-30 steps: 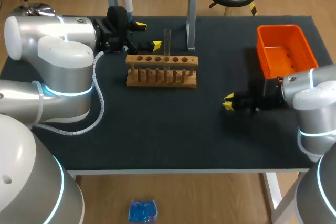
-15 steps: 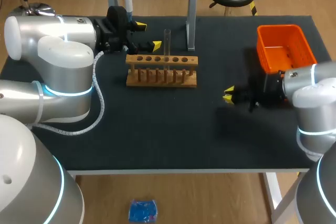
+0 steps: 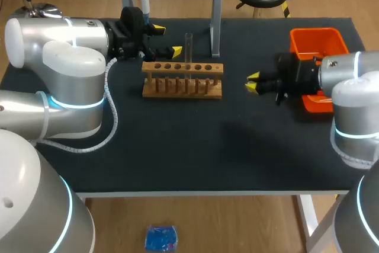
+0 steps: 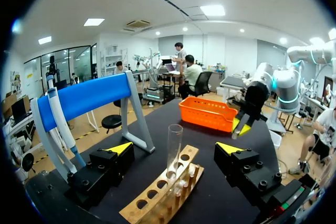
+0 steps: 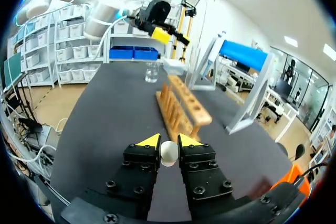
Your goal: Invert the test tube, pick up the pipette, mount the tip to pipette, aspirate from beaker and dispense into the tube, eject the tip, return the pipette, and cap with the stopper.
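Up and toward the rack travels the right gripper (image 3: 253,83), clamped on the white stopper (image 5: 168,152). Left gripper (image 3: 167,39) stands spread before the test tube (image 3: 189,47).

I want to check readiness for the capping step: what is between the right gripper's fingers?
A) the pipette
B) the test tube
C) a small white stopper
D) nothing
C: in the right wrist view, both fingers of the right gripper press on a small white stopper from two sides.
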Tool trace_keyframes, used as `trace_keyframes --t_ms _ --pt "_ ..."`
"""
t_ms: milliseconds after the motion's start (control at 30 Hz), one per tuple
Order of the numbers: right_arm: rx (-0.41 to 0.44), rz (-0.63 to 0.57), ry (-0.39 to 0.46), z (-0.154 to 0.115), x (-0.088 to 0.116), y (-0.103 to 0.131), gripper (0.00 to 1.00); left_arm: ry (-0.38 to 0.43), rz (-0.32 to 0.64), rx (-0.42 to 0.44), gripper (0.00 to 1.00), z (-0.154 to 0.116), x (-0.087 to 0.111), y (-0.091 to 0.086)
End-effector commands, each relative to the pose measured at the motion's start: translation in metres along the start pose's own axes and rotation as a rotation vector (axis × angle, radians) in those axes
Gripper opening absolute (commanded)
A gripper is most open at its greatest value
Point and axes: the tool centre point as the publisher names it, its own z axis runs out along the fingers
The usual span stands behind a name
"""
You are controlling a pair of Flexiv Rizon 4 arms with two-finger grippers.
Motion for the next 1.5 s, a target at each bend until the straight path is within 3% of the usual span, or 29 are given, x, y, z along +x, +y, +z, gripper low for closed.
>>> trace_keyframes --t_ms 33,600,867,1067,1500 --pt "0.017 -0.012 0.024 0.004 -0.014 0.023 0.0 -0.001 0.0 -0.001 1.0 0.0 0.0 0.0" --pt "0.029 -0.001 0.103 0.046 -0.052 0.116 0.0 -0.001 0.0 -0.001 1.0 0.0 0.0 0.0" --pt "0.102 -0.035 0.104 0.071 -0.067 0.149 0.0 -0.001 0.0 -0.001 1.0 0.0 0.0 0.0" --pt "0.112 -0.046 0.102 0.08 -0.073 0.166 0.0 -0.001 0.0 -0.001 1.0 0.0 0.0 0.0" --pt "0.137 -0.043 0.118 0.102 -0.073 0.174 0.0 -0.001 0.0 -0.001 1.0 0.0 0.0 0.0"
